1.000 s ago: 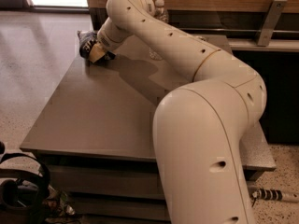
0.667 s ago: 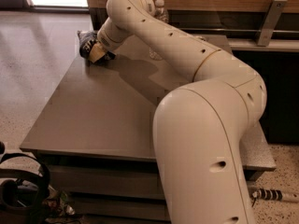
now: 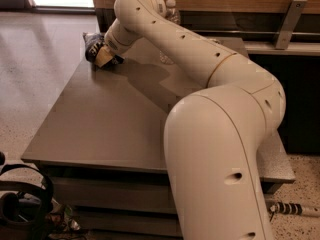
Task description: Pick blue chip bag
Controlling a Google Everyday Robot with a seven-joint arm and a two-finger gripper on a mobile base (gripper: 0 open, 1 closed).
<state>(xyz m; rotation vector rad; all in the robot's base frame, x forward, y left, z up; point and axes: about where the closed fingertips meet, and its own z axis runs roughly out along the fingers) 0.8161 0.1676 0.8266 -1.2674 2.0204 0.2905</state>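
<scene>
The blue chip bag (image 3: 92,44) is a small dark navy crinkled bag with pale markings. It lies at the far left corner of the grey table (image 3: 100,119). My gripper (image 3: 105,58) is at the end of the long white arm, down on the bag's right side and touching it. The wrist covers much of the bag.
A clear water bottle (image 3: 171,10) stands at the table's far edge, behind the arm. A wooden wall panel and a dark counter with a metal rail (image 3: 285,29) run along the back. My white arm (image 3: 215,134) fills the right foreground. Black straps (image 3: 20,204) hang at lower left.
</scene>
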